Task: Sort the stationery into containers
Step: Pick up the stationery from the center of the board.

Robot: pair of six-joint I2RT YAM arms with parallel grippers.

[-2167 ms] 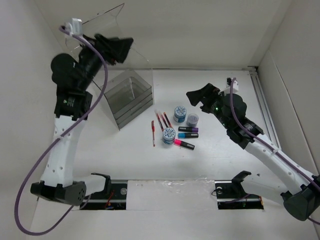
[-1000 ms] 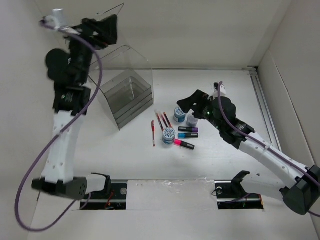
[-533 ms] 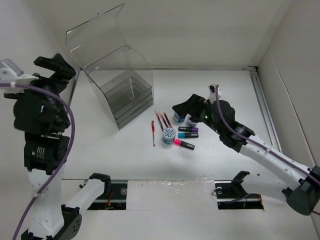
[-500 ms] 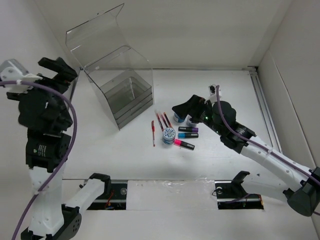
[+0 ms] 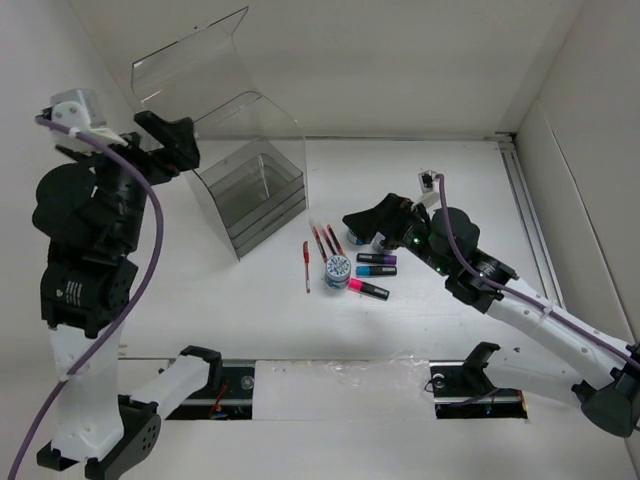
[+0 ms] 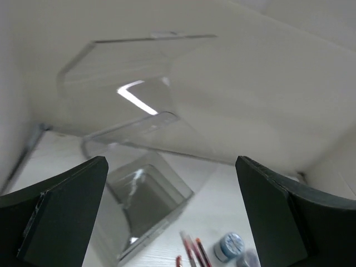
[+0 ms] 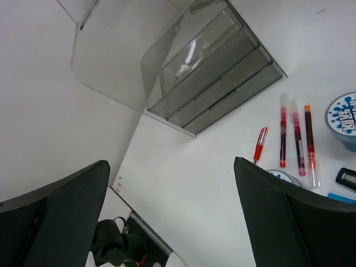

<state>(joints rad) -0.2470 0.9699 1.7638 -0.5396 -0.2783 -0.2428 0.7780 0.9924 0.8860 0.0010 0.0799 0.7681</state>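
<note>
**White desk: stationery beside the open box, both hands wide open**

A white desk (image 5: 440, 170) between white walls (image 5: 400, 60) carries everything. The clear acrylic box (image 5: 262, 190) stands in the upper left part of the top view. Its curved lid (image 5: 190, 60) is raised, and its shallow drawers (image 7: 222, 94) are at the base.

All the stationery lies on the desk outside the box, to its lower right, near the centre of the frame. Of the red pens (image 5: 325, 241), three lie side by side and one lies apart on their left. Among the tubs, one (image 5: 338, 269) sits just below the pens. A second (image 5: 355, 239) and a greyish third are partly hidden under the right hand. The markers (image 5: 376, 270) lie right of the lower tub, with the purple cap uppermost, then blue, then pink.

The right hand (image 7: 169, 161) hangs over the upper tubs with its jaws spread wide and nothing between them. The left hand (image 6: 171, 159) is high in the upper left of the top view, beside the lid. It is also spread wide and grips nothing.
</note>
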